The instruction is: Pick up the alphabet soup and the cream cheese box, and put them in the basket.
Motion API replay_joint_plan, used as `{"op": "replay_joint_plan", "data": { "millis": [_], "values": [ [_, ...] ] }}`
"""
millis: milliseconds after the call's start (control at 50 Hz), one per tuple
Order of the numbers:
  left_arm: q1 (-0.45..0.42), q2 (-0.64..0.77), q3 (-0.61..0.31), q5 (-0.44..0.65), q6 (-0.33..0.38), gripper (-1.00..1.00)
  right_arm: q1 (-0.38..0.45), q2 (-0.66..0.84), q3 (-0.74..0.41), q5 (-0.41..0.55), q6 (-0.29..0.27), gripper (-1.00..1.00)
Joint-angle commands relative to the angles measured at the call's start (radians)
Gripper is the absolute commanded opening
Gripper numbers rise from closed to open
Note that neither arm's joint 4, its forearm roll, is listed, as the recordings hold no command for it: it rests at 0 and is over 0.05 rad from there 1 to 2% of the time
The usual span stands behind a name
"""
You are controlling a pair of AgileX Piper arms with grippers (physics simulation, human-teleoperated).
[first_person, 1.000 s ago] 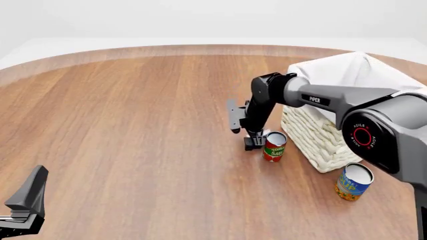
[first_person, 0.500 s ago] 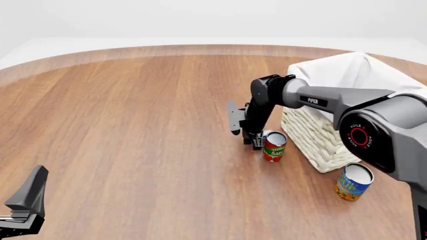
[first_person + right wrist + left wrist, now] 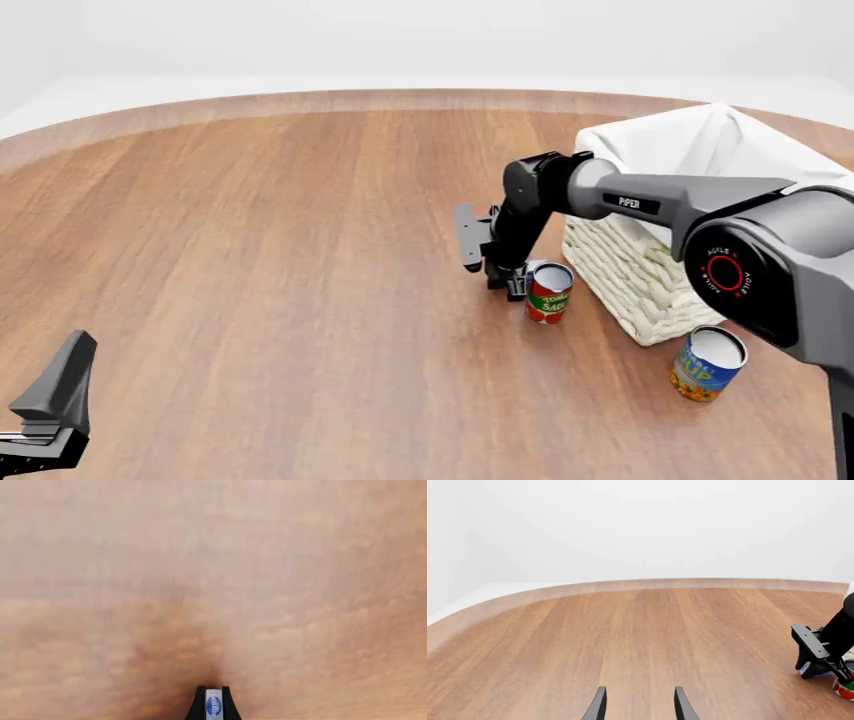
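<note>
Front view: the right arm (image 3: pixel 641 200) reaches in from the right across the wooden table (image 3: pixel 267 220), its wrist bent downward so that the right gripper (image 3: pixel 514 287) points at the tabletop just beside the tomato sauce can (image 3: pixel 549 291). Right wrist view: the two dark fingertips (image 3: pixel 199 705) are clenched on a thin blue-and-white edge, the cream cheese box (image 3: pixel 213 705), with blurred wood grain filling the field beyond it. The box is barely discernible in the front view, being hidden by the gripper. The basket (image 3: pixel 641 270), white wicker with a cloth liner, stands right of the tomato sauce can and close to it. The alphabet soup (image 3: pixel 707 364) stands upright on the table near the basket's nearest corner, apart from both grippers. Left wrist view: the left gripper (image 3: pixel 639 707) has its fingers released, parted with bare table between them; the right gripper and a sliver of the tomato sauce can appear at the frame edge. In the front view the left arm sits low at the near left corner
</note>
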Motion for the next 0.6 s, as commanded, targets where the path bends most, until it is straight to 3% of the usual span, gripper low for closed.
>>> {"op": "replay_joint_plan", "data": {
  "millis": [20,600],
  "values": [
    [0.000,0.000,0.000,0.000,0.000,1.00,0.003,-0.001,-0.001,-0.019,-0.013,-1.00],
    [0.000,0.000,0.000,0.000,0.000,1.00,0.021,-0.041,-0.017,-0.003,-0.041,-1.00]
  ]
}}
